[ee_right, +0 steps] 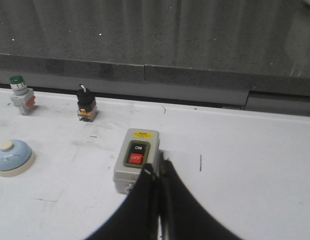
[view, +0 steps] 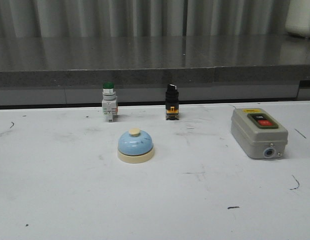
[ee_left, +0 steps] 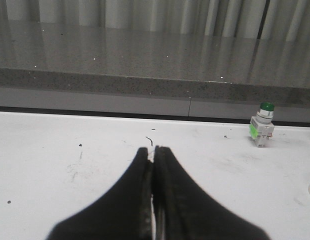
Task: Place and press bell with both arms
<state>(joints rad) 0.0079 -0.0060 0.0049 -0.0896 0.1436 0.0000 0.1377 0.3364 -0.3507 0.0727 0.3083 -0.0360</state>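
Observation:
The light-blue bell (view: 135, 145) with cream base and knob stands upright on the white table, left of centre. It also shows in the right wrist view (ee_right: 12, 157). Neither arm appears in the front view. My left gripper (ee_left: 153, 150) is shut and empty over bare table, well away from the bell, whose edge only peeks in at the side of its view. My right gripper (ee_right: 157, 170) is shut and empty, its tips high above the table and short of the grey switch box (ee_right: 137, 159), apart from the bell.
A green-capped push button (view: 109, 102) and a black selector switch (view: 171, 101) stand behind the bell. The grey switch box (view: 258, 132) with ON/OFF buttons lies at the right. A dark grey ledge (view: 155, 70) runs along the table's far edge.

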